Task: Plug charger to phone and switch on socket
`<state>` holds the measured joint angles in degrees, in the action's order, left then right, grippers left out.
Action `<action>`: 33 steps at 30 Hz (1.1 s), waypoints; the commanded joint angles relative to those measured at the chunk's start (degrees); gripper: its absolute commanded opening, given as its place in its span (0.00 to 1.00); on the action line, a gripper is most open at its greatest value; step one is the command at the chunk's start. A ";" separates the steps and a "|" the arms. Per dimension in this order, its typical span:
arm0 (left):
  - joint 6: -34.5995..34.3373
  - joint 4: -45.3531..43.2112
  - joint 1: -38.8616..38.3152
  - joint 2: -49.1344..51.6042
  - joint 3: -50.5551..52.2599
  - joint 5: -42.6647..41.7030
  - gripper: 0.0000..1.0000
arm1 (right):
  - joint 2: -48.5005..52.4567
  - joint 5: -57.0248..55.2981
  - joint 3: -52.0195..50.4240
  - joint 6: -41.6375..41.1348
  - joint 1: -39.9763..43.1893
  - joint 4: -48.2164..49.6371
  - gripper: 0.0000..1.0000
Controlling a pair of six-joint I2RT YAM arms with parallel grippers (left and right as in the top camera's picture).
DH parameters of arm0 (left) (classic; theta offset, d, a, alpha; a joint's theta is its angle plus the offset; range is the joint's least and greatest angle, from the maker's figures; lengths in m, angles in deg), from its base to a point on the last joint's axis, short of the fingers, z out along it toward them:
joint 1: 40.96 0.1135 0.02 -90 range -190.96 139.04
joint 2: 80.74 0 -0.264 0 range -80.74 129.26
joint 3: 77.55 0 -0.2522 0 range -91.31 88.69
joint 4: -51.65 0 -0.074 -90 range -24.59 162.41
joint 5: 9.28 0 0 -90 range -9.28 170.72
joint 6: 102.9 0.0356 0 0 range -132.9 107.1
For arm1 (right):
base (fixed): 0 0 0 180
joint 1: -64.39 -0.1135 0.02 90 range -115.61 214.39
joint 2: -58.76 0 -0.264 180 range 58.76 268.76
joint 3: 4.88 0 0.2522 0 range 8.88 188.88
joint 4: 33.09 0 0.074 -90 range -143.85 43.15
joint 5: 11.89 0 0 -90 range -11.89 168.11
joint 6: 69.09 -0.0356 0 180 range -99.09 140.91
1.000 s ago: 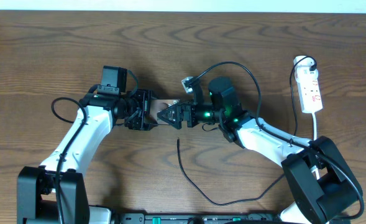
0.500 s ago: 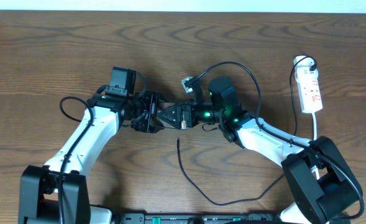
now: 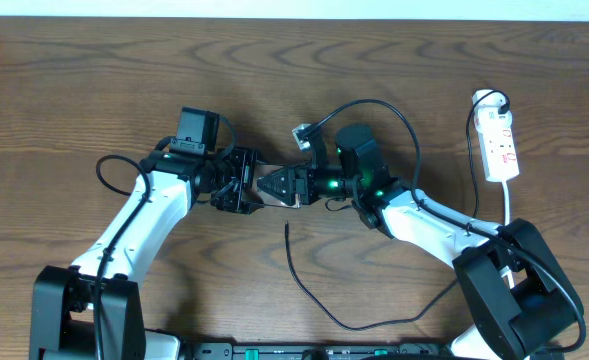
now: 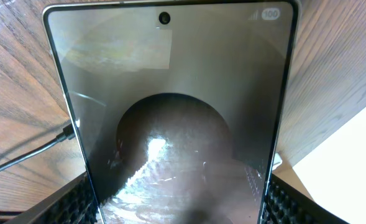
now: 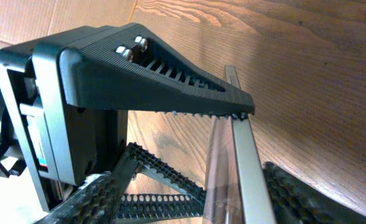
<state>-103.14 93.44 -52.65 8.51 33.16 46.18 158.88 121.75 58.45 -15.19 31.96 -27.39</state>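
Left gripper pinching phone; right gripper spread astride its edge. The charger lies on tabletop near both; socket well apart, right.

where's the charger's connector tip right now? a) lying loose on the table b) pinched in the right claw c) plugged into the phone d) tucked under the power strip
a: in the overhead view the charger ends in a free tip lying on the bare table, apart from the phone, with no claw on it.
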 commanded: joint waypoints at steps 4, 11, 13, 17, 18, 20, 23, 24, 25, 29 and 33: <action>-0.76 -0.35 -0.20 -1.22 -0.15 -0.55 0.07 | 0.42 -0.02 0.85 0.13 -0.26 -1.68 0.65; -0.76 -0.33 -0.20 -1.22 -0.15 -0.55 0.08 | 0.42 -0.02 0.83 0.13 -0.26 -4.72 0.63; -0.76 -0.33 -0.20 -1.22 -0.15 -0.55 0.08 | 0.42 -0.02 0.85 0.13 -0.26 -4.72 0.59; -0.76 -0.33 -0.20 -1.22 -0.15 -0.02 0.08 | 0.42 0.00 0.85 0.13 -0.28 -4.74 0.56; -0.76 -0.33 -0.20 -1.22 -0.15 0.28 0.07 | 0.42 -0.02 0.85 0.11 -0.31 -4.74 0.55; -0.74 -0.33 -0.20 -1.22 -0.15 0.52 0.07 | 0.42 -0.02 0.85 0.13 -0.31 -4.74 0.50; -0.74 -0.33 -0.20 -1.22 -0.15 0.52 0.08 | 0.42 -0.02 0.85 0.13 -0.31 -4.76 0.46; -0.74 -0.33 -0.20 -1.22 -0.15 0.55 0.08 | 0.42 0.00 0.85 0.13 -0.31 -4.76 0.46; -0.74 -0.33 -0.20 -1.22 -0.15 0.55 0.07 | 0.42 0.00 0.83 0.13 -0.31 -4.79 0.45; -0.74 -0.33 -0.20 -1.22 -0.15 0.55 0.07 | 0.42 0.00 0.85 0.11 -0.31 -5.14 0.42; -0.74 -0.33 -0.20 -1.22 -0.15 0.52 0.07 | 0.42 0.00 0.83 0.11 -0.31 -5.14 0.32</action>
<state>-103.14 93.44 -52.65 8.51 33.16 46.81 158.88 121.75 58.47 -15.38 31.96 -32.48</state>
